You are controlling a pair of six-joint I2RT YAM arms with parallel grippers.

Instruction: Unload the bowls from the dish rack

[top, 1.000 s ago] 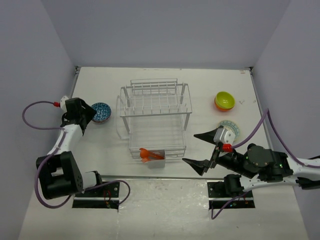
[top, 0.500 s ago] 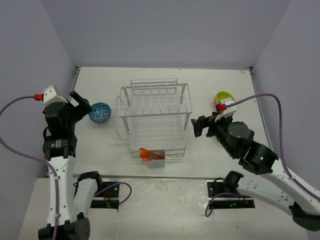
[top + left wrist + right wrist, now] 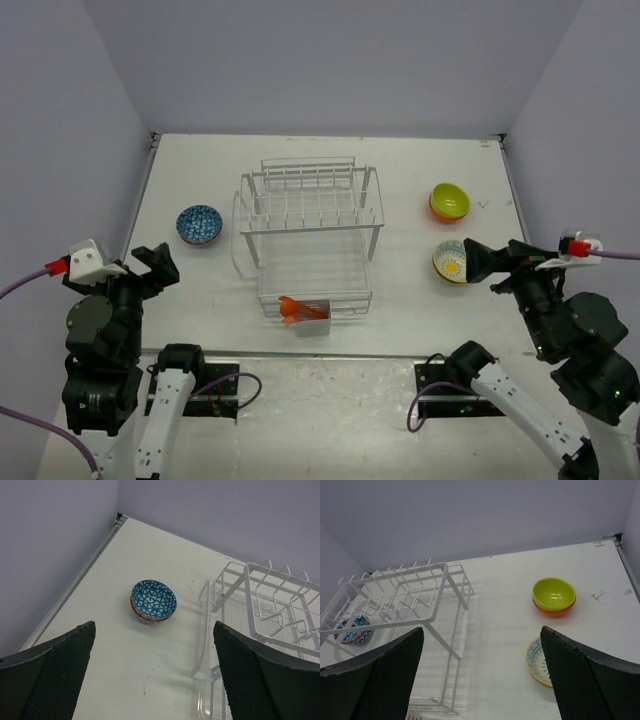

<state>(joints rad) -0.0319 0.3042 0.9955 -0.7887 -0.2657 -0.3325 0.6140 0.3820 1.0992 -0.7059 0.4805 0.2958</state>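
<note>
Both sets of jaws spread, empty. Stacked bowls point(image 3: 200, 224) flank the dish rack point(image 3: 310, 190); a careless swing could topple them.

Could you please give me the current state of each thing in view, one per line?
dish rack: upright, shelves bare of bowls.
orange utensils: lying in the rack's front holder.
blue-patterned bowl: upright on the table, seemingly nested in a red-rimmed bowl.
lime green bowl: upright, nested in the orange bowl.
yellow-rimmed bowl: upright, alone on the table.
left gripper: fingers open, empty.
right gripper: fingers open, empty.
</note>
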